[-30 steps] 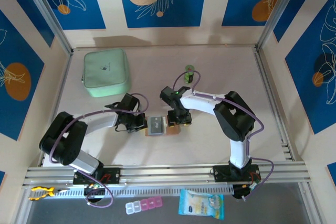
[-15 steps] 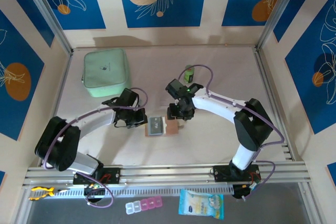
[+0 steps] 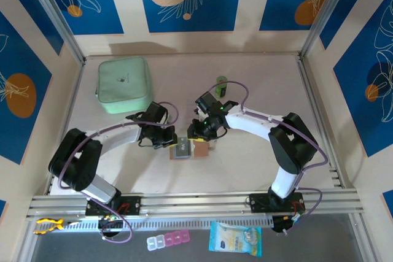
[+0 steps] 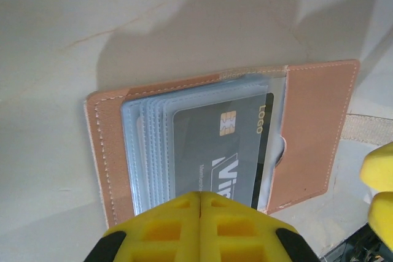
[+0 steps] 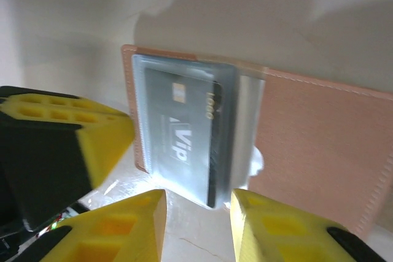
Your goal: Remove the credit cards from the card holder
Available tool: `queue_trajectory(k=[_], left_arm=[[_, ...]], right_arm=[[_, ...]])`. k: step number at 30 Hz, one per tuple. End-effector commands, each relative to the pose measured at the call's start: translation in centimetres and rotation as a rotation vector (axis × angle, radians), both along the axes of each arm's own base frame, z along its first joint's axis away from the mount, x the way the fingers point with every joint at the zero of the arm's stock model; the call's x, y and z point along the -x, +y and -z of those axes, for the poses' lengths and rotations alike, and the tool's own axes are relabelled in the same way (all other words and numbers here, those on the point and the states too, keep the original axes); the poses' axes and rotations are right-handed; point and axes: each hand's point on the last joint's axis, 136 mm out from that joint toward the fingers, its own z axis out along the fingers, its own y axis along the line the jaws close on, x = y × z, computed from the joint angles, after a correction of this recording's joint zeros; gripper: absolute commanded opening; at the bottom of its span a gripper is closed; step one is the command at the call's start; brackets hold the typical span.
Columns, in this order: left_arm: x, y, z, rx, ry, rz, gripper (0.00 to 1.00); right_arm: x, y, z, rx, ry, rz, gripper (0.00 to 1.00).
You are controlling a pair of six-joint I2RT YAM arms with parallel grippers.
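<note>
The card holder (image 3: 201,150) lies spread open on the table, tan outside with clear sleeves. A dark grey credit card (image 4: 215,151) with a gold chip sticks partly out of its sleeve. My left gripper (image 4: 199,199) is shut, its yellow fingertips just above the left edge of the sleeved half. My right gripper (image 5: 198,205) is open at the holder (image 5: 319,139), and the gap between the two fingers is empty. From above, both grippers meet over the holder, the left gripper (image 3: 168,141) on its left and the right gripper (image 3: 201,129) at its far side.
A mint-green zip case (image 3: 124,84) sits at the back left, and a small green object (image 3: 221,85) behind the right arm. Beyond the rail at the near edge lie a blue snack packet (image 3: 235,238) and a pill box (image 3: 167,240).
The right gripper has shifted left over the holder's far edge and its jaws have narrowed. The left gripper has edged right over the holder, still shut.
</note>
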Motion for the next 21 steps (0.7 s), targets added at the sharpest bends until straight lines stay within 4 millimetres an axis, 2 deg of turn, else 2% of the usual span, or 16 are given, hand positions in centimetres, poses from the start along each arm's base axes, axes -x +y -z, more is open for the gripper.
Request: queue_trajectory(k=[1,7,13,21], left_arm=[[-0.1,-1.4,-0.4,0.043,-0.002,0.042,0.0],[0.5,-1.2,0.7,0.03,0.024,0.045,0.0],[1.1,0.6,2.0,-0.072,0.031,0.046,0.0],[1.5,1.3,2.9,-0.105,0.042,0.044,0.0]], right_arm=[[0.6,1.2,0.8,-0.07,0.06,-0.019,0.33],[0.8,1.5,2.1,-0.083,0.089,-0.029,0.3],[1.1,1.8,2.8,-0.106,0.095,-0.046,0.28],[1.2,1.9,3.6,-0.105,0.108,-0.057,0.26]])
